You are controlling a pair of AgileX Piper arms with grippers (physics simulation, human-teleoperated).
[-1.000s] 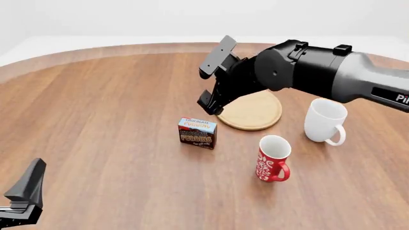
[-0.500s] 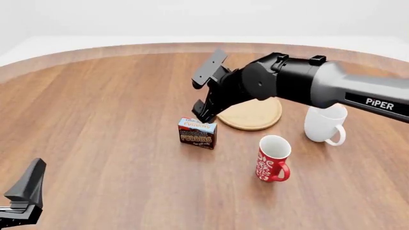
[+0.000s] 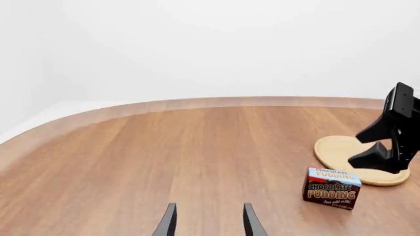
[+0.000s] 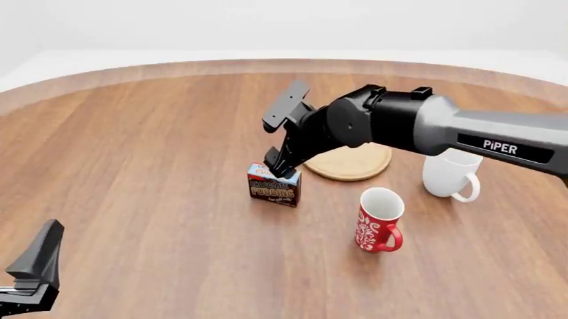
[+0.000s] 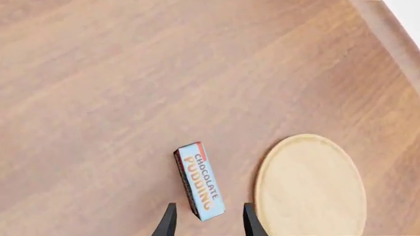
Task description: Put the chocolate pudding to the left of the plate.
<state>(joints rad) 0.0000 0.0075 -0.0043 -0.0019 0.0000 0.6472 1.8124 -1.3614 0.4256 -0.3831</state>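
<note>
The chocolate pudding [image 4: 273,185] is a small dark brown box standing upright on the table, just left of and nearer than the plate [image 4: 355,161], a flat round wooden disc. My right gripper [image 4: 282,136] hangs open just above the box, its lower finger close to the box's top. From the right wrist, the pudding [image 5: 200,181] lies just ahead of my open right gripper [image 5: 208,223], beside the plate [image 5: 310,184]. My left gripper [image 3: 210,223] is open and holds nothing, far from the pudding [image 3: 331,188], low at the near left [image 4: 36,266].
A white mug [image 4: 451,174] stands right of the plate. A red patterned mug [image 4: 380,219] stands nearer, right of the pudding. The right arm [image 4: 417,126] stretches over the plate from the right. The table's curved far edge [image 4: 266,64] runs behind.
My right gripper has moved left and down from above the plate's edge to just over the pudding box. The box, mugs and left arm have not moved.
</note>
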